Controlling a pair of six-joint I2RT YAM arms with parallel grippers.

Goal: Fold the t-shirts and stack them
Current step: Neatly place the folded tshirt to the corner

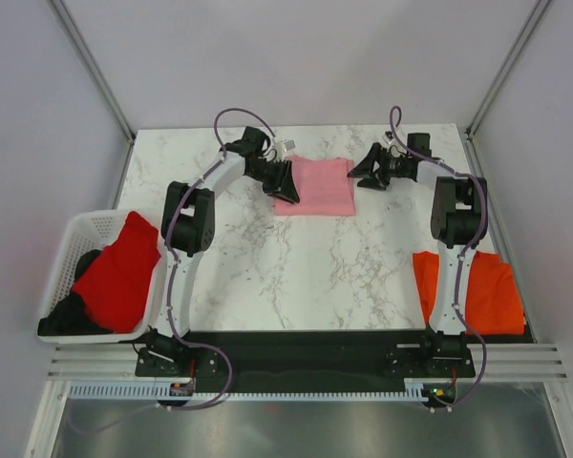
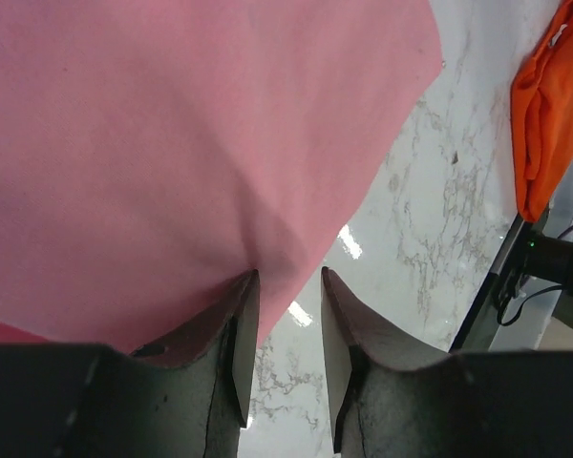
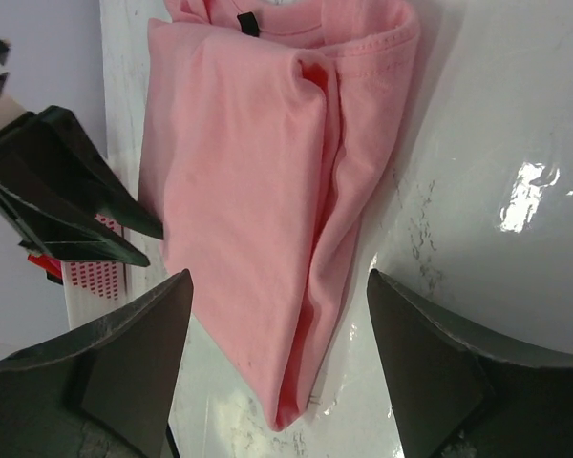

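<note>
Right end effector [image 3: 279,281], black-tagged pink t-shirt [image 3: 239,172]

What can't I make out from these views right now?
Top view: the right arm crosses the orange shirt, hiding its middle.
Top view: the red shirt covers dark items in the basket; unidentifiable.
Left wrist view: the pink shirt runs off the top and left edges.

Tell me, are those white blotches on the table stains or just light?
Just light. In the right wrist view a bright glare patch sits on the glossy marble table; in the left wrist view two smaller glints lie beside the pink t-shirt; the top view is evenly lit, with no glare.
</note>
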